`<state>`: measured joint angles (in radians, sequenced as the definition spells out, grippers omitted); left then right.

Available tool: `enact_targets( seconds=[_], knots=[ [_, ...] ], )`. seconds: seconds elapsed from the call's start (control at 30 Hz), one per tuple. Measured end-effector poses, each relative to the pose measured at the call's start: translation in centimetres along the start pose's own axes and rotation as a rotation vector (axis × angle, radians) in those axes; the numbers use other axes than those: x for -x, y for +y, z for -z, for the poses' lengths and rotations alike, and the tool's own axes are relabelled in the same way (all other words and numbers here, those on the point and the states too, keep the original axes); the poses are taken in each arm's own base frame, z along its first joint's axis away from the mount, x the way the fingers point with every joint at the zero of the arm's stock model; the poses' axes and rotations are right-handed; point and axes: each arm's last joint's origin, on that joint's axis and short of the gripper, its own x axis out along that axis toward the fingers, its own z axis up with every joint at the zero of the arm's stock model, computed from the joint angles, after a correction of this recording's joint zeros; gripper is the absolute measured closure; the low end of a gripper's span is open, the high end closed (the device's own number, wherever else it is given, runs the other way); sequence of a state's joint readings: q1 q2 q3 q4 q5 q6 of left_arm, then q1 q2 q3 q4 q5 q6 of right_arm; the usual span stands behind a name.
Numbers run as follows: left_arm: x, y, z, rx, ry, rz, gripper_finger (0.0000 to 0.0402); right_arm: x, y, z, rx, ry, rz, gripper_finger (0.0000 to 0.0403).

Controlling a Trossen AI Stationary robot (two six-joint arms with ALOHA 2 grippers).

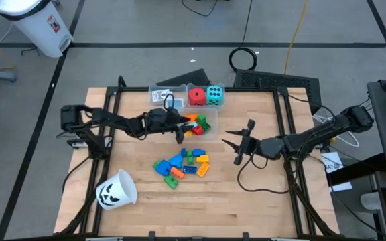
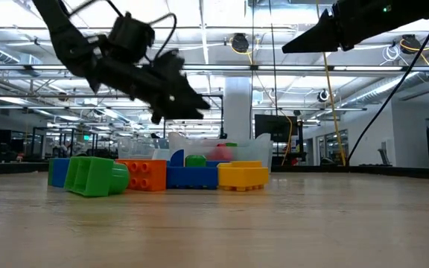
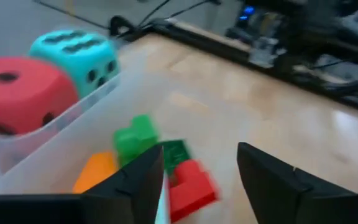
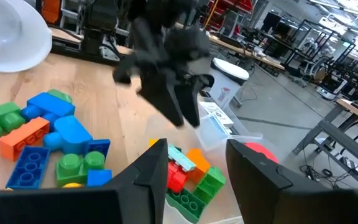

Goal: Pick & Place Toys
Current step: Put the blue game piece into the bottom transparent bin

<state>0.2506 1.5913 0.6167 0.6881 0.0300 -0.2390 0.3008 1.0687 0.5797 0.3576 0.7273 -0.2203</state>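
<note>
- White cup with a black pumpkin face point(image 1: 116, 190): on its side near the front left part of the wooden table point(image 1: 246, 201).
- Left gripper point(image 1: 179, 129): reaches in from the left, held above the clear bin of blocks point(image 1: 210, 126), raised off the table in the low view. Fingers point(image 3: 135, 186) spread apart with nothing between them.
- In the bin below it: red block point(image 3: 191, 183), green block point(image 3: 135, 135), orange block point(image 3: 95, 174).
- Loose pile of blocks point(image 1: 181, 166) on the bare table, in front of the bins, near mid-table; blue, green, orange and yellow pieces lie touching one another.
- Rear bins, left to right: white picture cards point(image 1: 159, 96), red die point(image 1: 196, 96), cyan die point(image 1: 214, 96). The dice sit side by side in one bin.
- Right gripper point(image 1: 236, 144): right of the pile and well apart from it, raised off the table. Fingers point(image 4: 148, 174) open, empty, pointing towards the pile and the bins.
</note>
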Motion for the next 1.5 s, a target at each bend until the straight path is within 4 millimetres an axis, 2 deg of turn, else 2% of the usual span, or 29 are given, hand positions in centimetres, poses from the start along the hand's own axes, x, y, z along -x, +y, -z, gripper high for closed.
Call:
enact_targets(
  seconds=[0.17, 0.3, 0.43, 0.6, 0.73, 0.9, 1.13, 1.23, 1.33, 1.5],
  knots=[
    [4.2, -2.5, -2.2, -0.014, 0.106, 0.075, 0.018, 0.0, 0.0, 0.1, 0.01, 0.01, -0.002, 0.0266],
    [8.7, -5.4, -2.3, -0.044, 0.242, 0.136, 0.0179, 0.0, 0.0, 0.2, 0.014, 0.015, -0.003, 0.0268],
    [12.2, -7.9, -0.7, -0.064, 0.426, 0.194, 0.0179, 0.0, 0.0, 0.2, 0.015, 0.015, -0.003, 0.0265],
    [14.2, -9.9, 2.4, -0.129, 0.626, 0.102, 0.0179, 0.0, 0.0, 0.2, 0.015, 0.016, -0.003, 0.0264],
    [14.2, -10.8, 5.1, -0.158, 0.706, 0.049, 0.0179, 0.0, 0.0, 0.2, 0.015, 0.015, -0.003, 0.0267],
    [13.3, -11.5, 7.2, -0.207, 0.783, 0.001, 0.0179, 0.0, 0.0, 0.2, 0.014, 0.015, -0.003, 0.0268],
    [10.7, -12.4, 10.1, -0.329, 0.819, 0.038, 0.0179, 0.0, 0.0, 0.2, 0.013, 0.014, -0.003, 0.0268],
    [9.4, -13.2, 10.2, -0.331, 0.727, 0.107, 0.0179, 0.0, 0.0, 0.2, 0.013, 0.014, -0.003, 0.027],
    [8.4, -14.0, 9.3, -0.342, 0.581, 0.193, 0.0179, 0.0, 0.0, 0.2, 0.013, 0.014, -0.003, 0.027],
    [7.4, -14.2, 8.0, -0.372, 0.437, 0.224, 0.0179, 0.0, 0.0, 0.2, 0.013, 0.014, -0.003, 0.0266]
  ],
)
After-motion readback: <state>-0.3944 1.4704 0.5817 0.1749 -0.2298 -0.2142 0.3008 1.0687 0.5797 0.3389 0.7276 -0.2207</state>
